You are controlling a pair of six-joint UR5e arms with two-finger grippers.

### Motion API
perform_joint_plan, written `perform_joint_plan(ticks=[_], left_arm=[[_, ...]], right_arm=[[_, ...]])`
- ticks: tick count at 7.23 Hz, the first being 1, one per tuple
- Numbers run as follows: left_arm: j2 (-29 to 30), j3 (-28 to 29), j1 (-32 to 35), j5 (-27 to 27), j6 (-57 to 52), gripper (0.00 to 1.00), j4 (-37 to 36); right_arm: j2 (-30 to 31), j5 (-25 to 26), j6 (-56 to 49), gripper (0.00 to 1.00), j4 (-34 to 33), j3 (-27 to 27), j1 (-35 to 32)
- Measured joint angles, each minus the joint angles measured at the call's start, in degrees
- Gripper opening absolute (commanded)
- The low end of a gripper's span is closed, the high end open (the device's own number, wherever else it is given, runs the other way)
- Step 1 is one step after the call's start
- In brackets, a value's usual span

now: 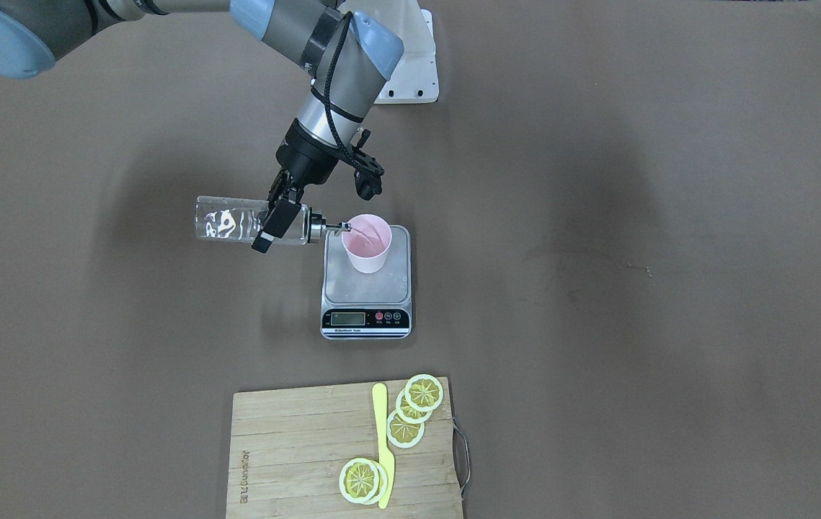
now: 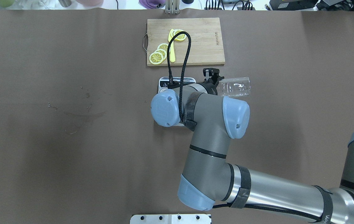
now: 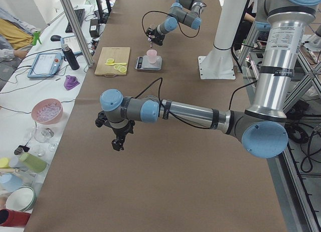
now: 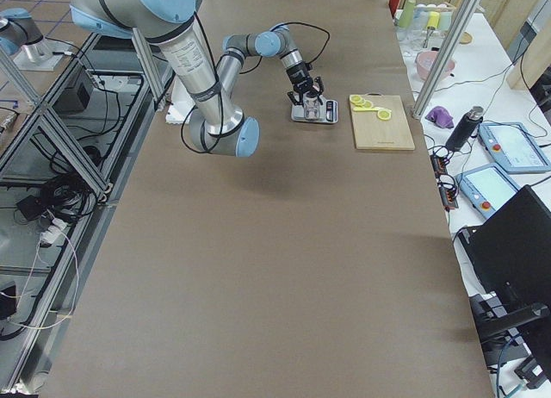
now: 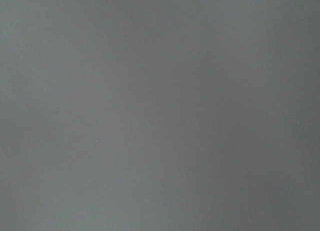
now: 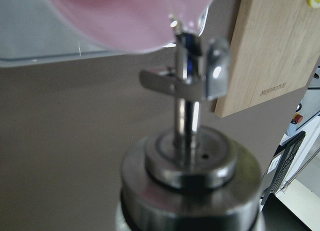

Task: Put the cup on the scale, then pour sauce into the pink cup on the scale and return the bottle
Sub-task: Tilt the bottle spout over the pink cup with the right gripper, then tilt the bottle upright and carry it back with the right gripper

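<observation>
Clear sauce (image 1: pixel 219 229) could be spilled onto the steel-topped scale (image 1: pixel 352 290) if the glass bottle (image 1: pixel 237 215), clamped by the right fingers (image 1: pixel 277 220), is shifted off the pink plastic cup (image 1: pixel 368 251).

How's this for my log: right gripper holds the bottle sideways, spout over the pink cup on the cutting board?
Wrong spot: the front-facing view shows the cup on the scale, not the cutting board; right gripper and bottle as stated.
</observation>
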State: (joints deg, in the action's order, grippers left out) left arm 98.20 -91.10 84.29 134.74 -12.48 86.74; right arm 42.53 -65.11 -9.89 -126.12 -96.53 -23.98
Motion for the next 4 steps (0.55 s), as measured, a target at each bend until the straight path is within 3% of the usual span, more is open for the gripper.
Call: perform_joint_plan(ticks=[2, 4], left_arm=[[-0.03, -0.24, 0.0, -0.06, 0.0, 0.98, -0.01], [0.03, -0.66, 0.0, -0.08, 0.0, 0.98, -0.07]], right_arm=[[1.59, -1.39, 5.63, 0.0, 5.22, -1.02, -0.2], [8.81, -4.79, 10.95, 0.0, 16.18, -5.69, -0.9]])
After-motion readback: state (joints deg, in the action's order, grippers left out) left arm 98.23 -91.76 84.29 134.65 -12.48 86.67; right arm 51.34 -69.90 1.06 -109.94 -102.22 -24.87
